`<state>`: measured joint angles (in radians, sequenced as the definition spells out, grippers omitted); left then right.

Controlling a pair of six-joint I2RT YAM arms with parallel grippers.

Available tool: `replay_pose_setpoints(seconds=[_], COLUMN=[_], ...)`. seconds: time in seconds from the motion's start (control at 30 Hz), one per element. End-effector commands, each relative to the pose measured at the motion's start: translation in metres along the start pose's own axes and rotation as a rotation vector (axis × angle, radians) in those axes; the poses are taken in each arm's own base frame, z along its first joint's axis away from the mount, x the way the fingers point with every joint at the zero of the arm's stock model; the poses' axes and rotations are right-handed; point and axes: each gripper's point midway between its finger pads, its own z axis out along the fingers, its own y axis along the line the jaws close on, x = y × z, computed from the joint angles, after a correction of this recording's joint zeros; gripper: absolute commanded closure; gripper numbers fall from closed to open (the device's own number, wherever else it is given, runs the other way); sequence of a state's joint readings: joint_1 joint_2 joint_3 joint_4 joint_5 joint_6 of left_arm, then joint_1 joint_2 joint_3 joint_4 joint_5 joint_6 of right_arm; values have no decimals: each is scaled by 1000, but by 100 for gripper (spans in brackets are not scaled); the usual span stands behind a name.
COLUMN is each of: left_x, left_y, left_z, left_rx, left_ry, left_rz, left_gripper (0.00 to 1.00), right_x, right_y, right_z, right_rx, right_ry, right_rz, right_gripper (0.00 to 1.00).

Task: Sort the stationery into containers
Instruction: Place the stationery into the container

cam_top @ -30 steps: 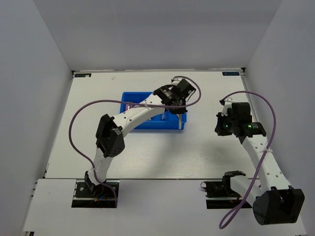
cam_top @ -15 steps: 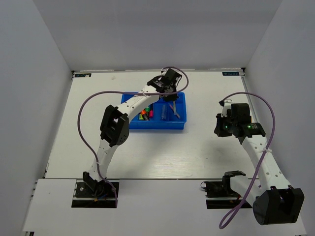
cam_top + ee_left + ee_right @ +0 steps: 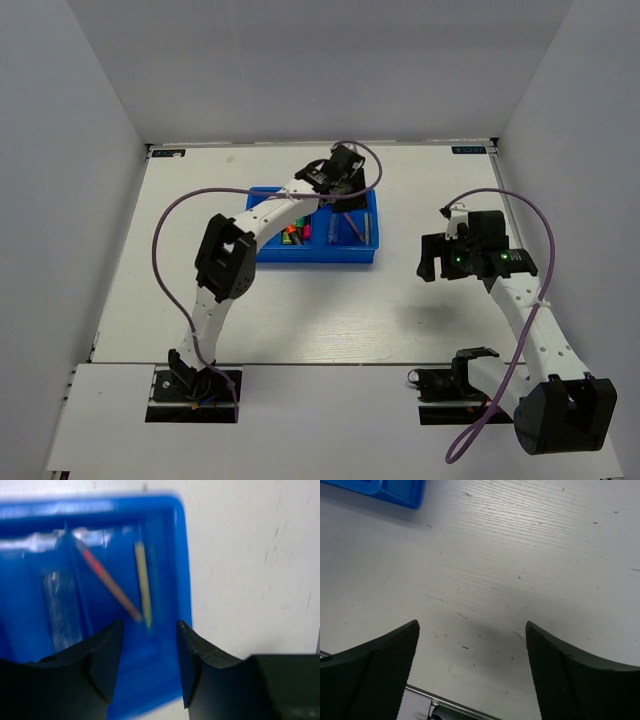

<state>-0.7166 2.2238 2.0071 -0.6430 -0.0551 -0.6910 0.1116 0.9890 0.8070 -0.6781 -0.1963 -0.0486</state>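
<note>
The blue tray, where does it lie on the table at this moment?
In the top view the blue tray lies near the middle of the table, under the left gripper and left of the right gripper.

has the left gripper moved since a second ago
Yes. In the top view the left gripper, still over the right end of the blue tray, has shifted a little away from the arm bases.
</note>
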Motion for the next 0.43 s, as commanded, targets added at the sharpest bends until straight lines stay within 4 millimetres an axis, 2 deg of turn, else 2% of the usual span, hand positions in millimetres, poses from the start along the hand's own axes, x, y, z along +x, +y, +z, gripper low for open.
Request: replay_pose_setpoints(seconds=[0.0, 0.03, 0.07, 0.1, 0.13, 0.17, 0.2, 0.23, 0.27, 0.3, 0.33, 0.37, 0.4], left_x=[-28, -8, -1, 7, 31, 38, 40, 63, 73, 66, 82, 82, 86], left_y=[-42, -31, -31, -22, 6, 21, 37, 62, 75, 88, 107, 115, 134], left_z=[-100, -98, -139, -148, -144, -180, -187, -185, -202, -220, -220, -242, -241], left_rx=[232, 243, 303, 290, 217, 183, 128, 72, 67, 51, 19, 36, -4], left_ry=[-94, -55, -75, -77, -45, -100, -133, -91, -106, -162, -124, -183, -184], left_rz=[112, 135, 173, 204, 249, 275, 317, 344, 349, 329, 331, 322, 310], left_gripper=[44, 39, 29, 14, 0, 0, 0, 0, 0, 0, 0, 0, 0], right_x=[-8, -8, -9, -13, -16, -16, -17, -19, -18, -20, -20, -20, -17], right_y=[10, 8, 7, 2, -1, -2, -5, -5, -6, -4, 0, 1, 2], right_z=[-2, -2, -1, -1, -2, -2, -1, -1, 1, 0, 0, 1, 3], right_rx=[-61, -51, -43, -9, 10, 23, 35, 42, 43, 36, 10, 2, -6], right_ry=[-51, -58, -64, -85, -99, -106, -114, -118, -113, -117, -116, -117, -116], right_rz=[-39, -35, -27, 1, 10, 17, 16, 41, 46, 45, 31, 26, 22], right_gripper=[10, 10, 10, 10, 10, 10, 10, 10, 10, 10, 10, 10, 10])
